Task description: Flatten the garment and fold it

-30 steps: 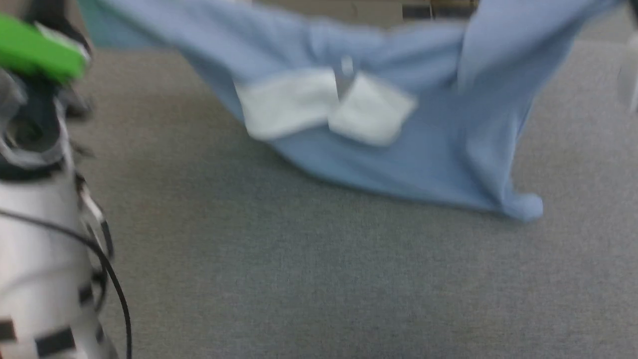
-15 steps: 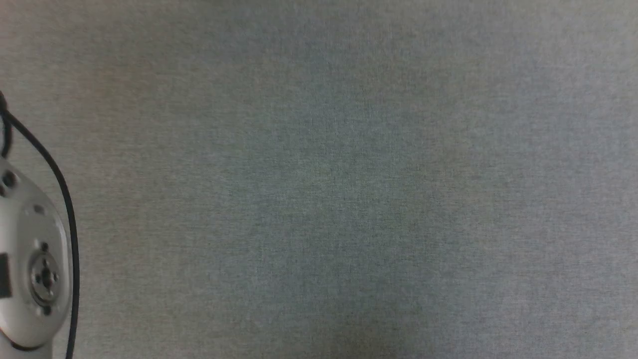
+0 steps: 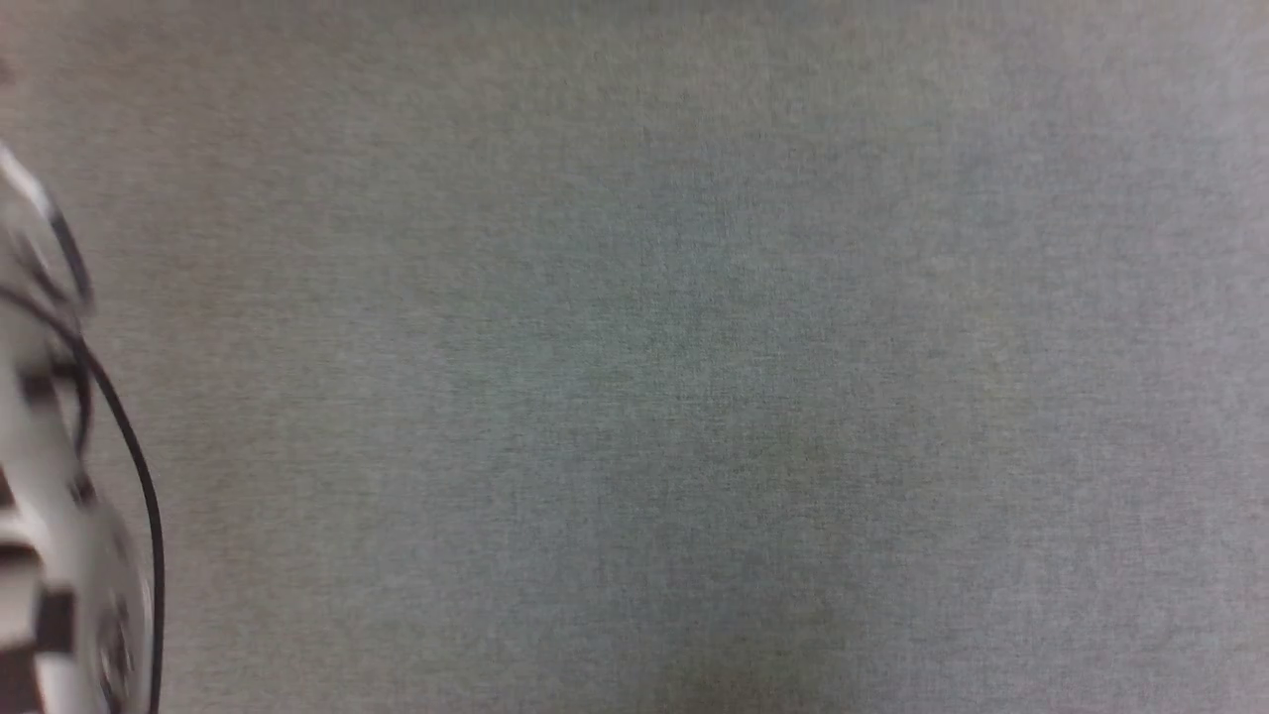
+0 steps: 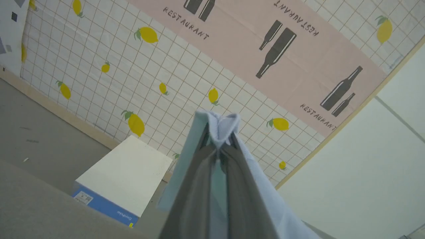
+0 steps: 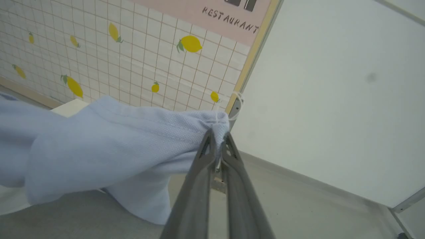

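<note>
Shirt [image 5: 116, 139], soft and floppy, clamped at its edges by left hand [image 4: 218, 143] and right hand [image 5: 218, 141]; corners look best to hold.

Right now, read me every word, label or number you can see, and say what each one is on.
"RESTAURANT": three times on the pink wall band, left wrist view, one of them upside down.
"RESTAURANT": once on that band, right wrist view.
Small print and a label on the blue side of the box: too small to read.
The garment: no readable text.
</note>
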`<state>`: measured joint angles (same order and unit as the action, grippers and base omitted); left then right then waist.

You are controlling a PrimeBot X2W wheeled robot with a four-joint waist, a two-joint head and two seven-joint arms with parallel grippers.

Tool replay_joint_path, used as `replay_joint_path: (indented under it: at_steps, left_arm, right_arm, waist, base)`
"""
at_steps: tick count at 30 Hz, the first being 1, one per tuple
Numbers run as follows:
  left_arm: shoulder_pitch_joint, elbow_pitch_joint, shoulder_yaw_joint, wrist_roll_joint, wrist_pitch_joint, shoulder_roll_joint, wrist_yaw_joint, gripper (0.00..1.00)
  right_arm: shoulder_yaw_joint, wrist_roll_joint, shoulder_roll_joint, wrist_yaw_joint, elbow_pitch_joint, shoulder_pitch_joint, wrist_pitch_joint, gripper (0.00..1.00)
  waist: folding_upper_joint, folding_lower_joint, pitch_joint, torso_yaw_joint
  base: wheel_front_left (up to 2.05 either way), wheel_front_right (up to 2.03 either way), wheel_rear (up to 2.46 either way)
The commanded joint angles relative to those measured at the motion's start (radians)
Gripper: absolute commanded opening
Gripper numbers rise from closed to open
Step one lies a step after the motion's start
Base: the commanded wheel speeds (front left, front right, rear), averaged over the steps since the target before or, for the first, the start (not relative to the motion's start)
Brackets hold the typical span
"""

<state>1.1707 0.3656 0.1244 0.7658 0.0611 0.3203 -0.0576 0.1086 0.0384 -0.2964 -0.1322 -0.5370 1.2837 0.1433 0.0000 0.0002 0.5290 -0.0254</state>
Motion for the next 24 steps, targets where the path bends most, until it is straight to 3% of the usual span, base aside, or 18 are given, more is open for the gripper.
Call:
replay_joint_path:
  at_steps: [1,5,10,17,24]
  left_arm:
    - [-0.074,0.001,-0.012,-0.022,0.014,0.025,0.016,0.00]
    - [-0.299,-0.030,-0.045,-0.048,0.068,0.058,0.041,0.00]
    - [-0.618,-0.127,-0.055,-0.060,0.133,0.072,0.020,0.00]
    - [-1.030,-0.286,-0.037,-0.005,0.201,-0.001,-0.047,0.00]
    - [-1.305,-0.334,-0.040,0.005,0.253,-0.038,-0.104,0.00]
  right_arm:
    - [0.012,0.039,0.005,0.002,-0.013,-0.064,-0.010,0.00]
    - [0.042,0.136,0.004,0.002,-0.006,-0.253,0.001,0.00]
    - [0.023,0.242,0.012,0.002,0.058,-0.510,0.068,0.00]
    - [-0.102,0.282,0.034,0.002,0.237,-0.875,0.155,0.00]
    - [-0.246,0.241,0.154,0.002,0.386,-1.137,0.229,0.00]
  waist:
    - [0.0000,-0.0002,-0.075,0.030]
    - [0.0000,-0.0002,-0.156,0.049]
    - [0.0000,-0.0002,-0.259,0.065]
    - [0.0000,-0.0002,-0.364,0.084]
    - [0.0000,-0.0002,-0.420,0.093]
  base:
    - [0.00,0.00,0.00]
    - [0.00,0.00,0.00]
    - [0.00,0.00,0.00]
    - [0.00,0.00,0.00]
    - [0.00,0.00,0.00]
